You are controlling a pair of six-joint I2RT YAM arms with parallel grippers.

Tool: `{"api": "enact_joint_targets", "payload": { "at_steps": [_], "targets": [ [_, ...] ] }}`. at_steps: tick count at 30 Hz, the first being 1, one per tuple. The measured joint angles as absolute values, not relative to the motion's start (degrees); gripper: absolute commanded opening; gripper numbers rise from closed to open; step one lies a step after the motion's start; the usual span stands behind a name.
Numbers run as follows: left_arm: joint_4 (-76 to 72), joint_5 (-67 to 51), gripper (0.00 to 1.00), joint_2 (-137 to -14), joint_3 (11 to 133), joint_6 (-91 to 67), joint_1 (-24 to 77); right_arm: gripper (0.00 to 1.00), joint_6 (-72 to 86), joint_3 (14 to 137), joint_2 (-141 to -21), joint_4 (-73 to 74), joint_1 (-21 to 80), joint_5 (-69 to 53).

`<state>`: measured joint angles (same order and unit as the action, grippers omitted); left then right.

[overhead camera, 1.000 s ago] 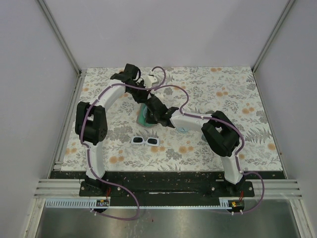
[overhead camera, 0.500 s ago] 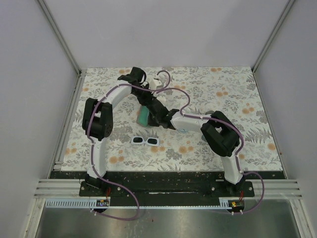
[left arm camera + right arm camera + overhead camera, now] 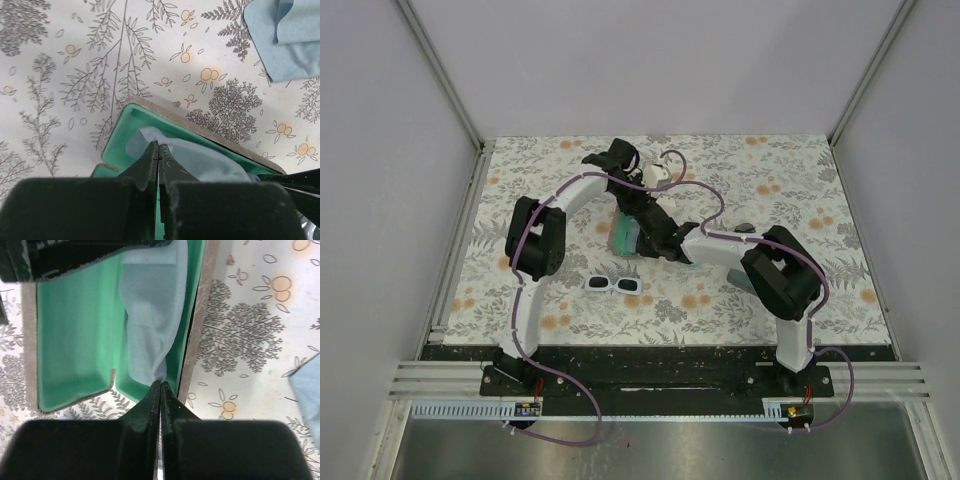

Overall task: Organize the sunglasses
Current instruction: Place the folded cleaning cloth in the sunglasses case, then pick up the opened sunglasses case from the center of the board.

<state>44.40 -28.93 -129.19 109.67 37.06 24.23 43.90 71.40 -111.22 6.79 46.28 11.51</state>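
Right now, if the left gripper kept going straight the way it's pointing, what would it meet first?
The light-blue cloth, which the left gripper seems to pinch at its shut tips. Just behind it lies the green lining of the open case; the depth between them is unclear.

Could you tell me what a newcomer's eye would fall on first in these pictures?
Mid-table, the left hand and the right hand each pinch the light-blue cloth lying in an open green-lined case. The white sunglasses lie alone, apart from both hands and nearer the robot.
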Motion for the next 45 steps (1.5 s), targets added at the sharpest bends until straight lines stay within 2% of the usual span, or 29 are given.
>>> {"api": "enact_joint_targets", "payload": {
  "at_steps": [2,4,5,6,9,21,24,32,34,38,39,41,45],
  "targets": [
    [44.4,-27.94,0.12,-130.28,110.15,36.97,25.08,0.0,43.97,70.67,-111.18,6.81,45.69,11.44],
    [44.47,-27.22,0.31,-130.72,110.17,36.77,25.56,0.0,44.01,70.06,-111.18,6.83,45.23,11.4],
    [44.53,-26.96,0.36,-130.78,110.17,36.71,25.67,0.01,44.01,69.89,-111.18,6.81,45.08,11.42],
    [44.53,-26.65,0.39,-130.78,110.21,36.45,25.76,0.07,44.05,69.69,-111.18,6.74,44.95,11.42],
    [44.4,-26.35,0.46,-130.78,110.56,36.07,25.82,0.15,44.36,69.08,-111.11,6.59,44.75,11.49],
    [43.57,-25.21,0.54,-128.97,111.42,34.0,26.24,0.18,44.42,65.3,-107.22,6.26,44.01,11.31],
    [43.24,-24.95,0.54,-126.56,111.42,32.56,26.24,0.22,44.45,63.96,-105.65,6.09,43.81,11.31],
    [39.46,-24.69,0.56,-117.49,110.59,22.76,26.24,0.22,44.45,59.61,-100.6,5.56,43.64,11.31],
    [37.28,-24.32,0.63,-114.45,108.25,18.52,26.24,0.22,44.14,58.87,-99.13,5.56,43.42,11.29],
    [34.85,-21.96,0.66,-107.77,102.76,4.4,25.85,0.22,43.05,56.88,-94.76,5.65,42.26,11.27],
    [33.91,-22.09,0.7,-106.54,101.32,1.32,25.47,0.22,42.74,56.16,-93.36,5.69,41.93,11.27],
    [31.46,-22.26,0.82,-103.77,96.62,-4.34,24.23,0.22,42.19,54.57,-90.32,5.96,41.54,11.31],
    [27.53,-22.81,0.84,-100.07,85.82,-14.04,21.52,0.22,41.8,51.33,-84.66,6.17,41.45,11.27]
  ]
}}
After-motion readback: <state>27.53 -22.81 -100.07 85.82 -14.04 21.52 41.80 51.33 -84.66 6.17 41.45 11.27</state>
